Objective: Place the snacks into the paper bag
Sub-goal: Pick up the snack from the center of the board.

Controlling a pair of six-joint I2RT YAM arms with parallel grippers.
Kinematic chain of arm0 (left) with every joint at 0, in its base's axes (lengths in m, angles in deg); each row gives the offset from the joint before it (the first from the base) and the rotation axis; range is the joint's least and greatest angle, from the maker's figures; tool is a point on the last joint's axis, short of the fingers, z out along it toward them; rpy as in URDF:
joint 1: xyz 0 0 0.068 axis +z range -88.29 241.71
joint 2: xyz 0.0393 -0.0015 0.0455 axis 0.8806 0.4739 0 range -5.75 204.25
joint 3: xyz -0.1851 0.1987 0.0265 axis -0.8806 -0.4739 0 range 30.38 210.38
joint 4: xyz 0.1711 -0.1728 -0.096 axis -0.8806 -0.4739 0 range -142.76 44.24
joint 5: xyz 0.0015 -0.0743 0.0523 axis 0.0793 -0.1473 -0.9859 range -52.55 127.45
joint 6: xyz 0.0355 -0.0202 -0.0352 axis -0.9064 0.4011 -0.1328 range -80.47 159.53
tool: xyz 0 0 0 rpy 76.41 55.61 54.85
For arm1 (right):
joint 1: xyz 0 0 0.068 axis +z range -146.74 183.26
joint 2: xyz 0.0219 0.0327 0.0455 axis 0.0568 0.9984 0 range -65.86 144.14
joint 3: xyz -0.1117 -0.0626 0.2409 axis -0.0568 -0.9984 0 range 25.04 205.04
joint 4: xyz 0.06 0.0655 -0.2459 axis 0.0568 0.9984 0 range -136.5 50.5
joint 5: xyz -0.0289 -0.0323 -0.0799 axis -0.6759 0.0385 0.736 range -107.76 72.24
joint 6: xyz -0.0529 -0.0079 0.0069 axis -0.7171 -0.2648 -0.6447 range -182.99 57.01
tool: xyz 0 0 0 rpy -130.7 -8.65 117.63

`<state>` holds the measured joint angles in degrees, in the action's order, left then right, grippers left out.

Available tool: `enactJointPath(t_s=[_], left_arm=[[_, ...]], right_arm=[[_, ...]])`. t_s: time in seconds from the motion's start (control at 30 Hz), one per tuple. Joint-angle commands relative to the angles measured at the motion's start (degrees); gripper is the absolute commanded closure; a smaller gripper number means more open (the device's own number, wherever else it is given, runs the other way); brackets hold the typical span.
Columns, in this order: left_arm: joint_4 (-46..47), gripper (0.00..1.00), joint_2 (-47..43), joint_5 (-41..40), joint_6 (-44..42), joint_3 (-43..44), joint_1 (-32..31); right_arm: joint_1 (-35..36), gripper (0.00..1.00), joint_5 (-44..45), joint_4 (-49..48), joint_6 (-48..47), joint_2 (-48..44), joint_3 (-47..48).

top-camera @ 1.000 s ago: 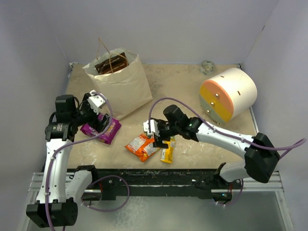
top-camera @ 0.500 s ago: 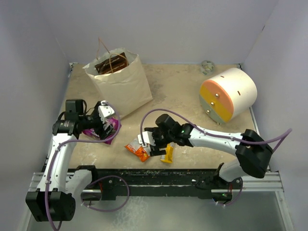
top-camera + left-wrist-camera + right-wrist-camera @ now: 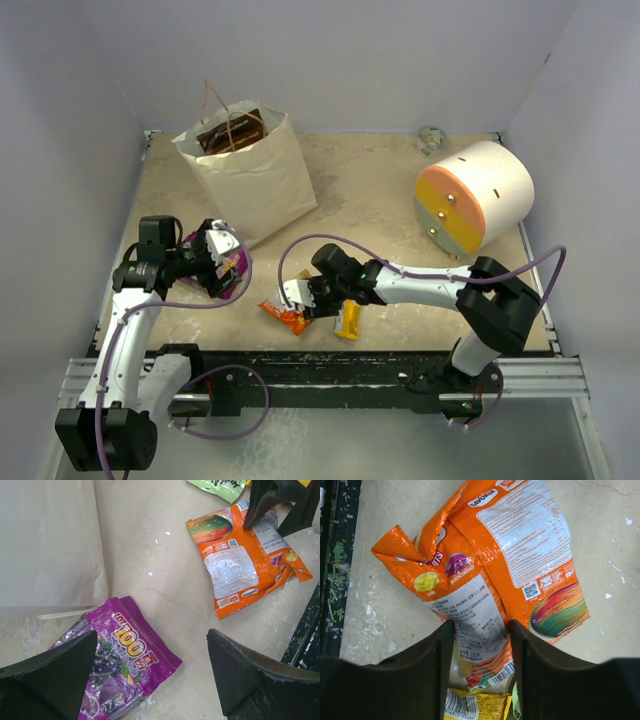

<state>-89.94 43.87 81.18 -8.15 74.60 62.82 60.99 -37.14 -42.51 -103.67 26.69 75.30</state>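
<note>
The tan paper bag [image 3: 252, 172] stands at the back left with a brown packet in its mouth. A purple packet [image 3: 228, 268] lies in front of it, and it also shows in the left wrist view [image 3: 117, 662]. My left gripper [image 3: 214, 262] is open well above it, one finger over its left part [image 3: 152, 637]. My right gripper [image 3: 303, 298] is closing on the near end of the orange packet [image 3: 485, 580], which lies on the table [image 3: 288, 313]. A yellow bar [image 3: 347, 320] lies beside it. A green packet's edge [image 3: 220, 486] shows in the left wrist view.
The big cream cylinder with the orange face [image 3: 472, 195] lies at the right. A small grey object [image 3: 431, 138] sits at the back wall. The table's dark front rail [image 3: 320, 365] runs just in front of the packets' near side.
My right gripper has come down onto the orange packet, and is closing around its end. My left gripper has lowered and settled over the purple packet.
</note>
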Motion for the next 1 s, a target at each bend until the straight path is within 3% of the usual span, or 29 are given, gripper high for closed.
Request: enactJointPath(t_s=[0.0,0.27,0.73,0.97], left_arm=[[1.06,0.07,0.19,-0.46,-0.68,0.0,-0.14],[-1.61,0.08,-2.11,0.99,-2.15,-0.62,-0.09],[-18.21,0.12,0.02,13.58,-16.74,6.37,-0.22],[-23.2,0.07,-0.01,16.97,-25.92,7.79,-0.31]], right_arm=[[0.27,0.57,0.31,-0.34,0.52,0.7,2.53],[0.11,1.0,-3.72,4.58,2.66,0.41,5.94],[-9.77,1.0,-27.01,16.17,10.66,1.05,20.63],[-11.47,1.0,-33.47,17.72,13.69,2.25,24.21]])
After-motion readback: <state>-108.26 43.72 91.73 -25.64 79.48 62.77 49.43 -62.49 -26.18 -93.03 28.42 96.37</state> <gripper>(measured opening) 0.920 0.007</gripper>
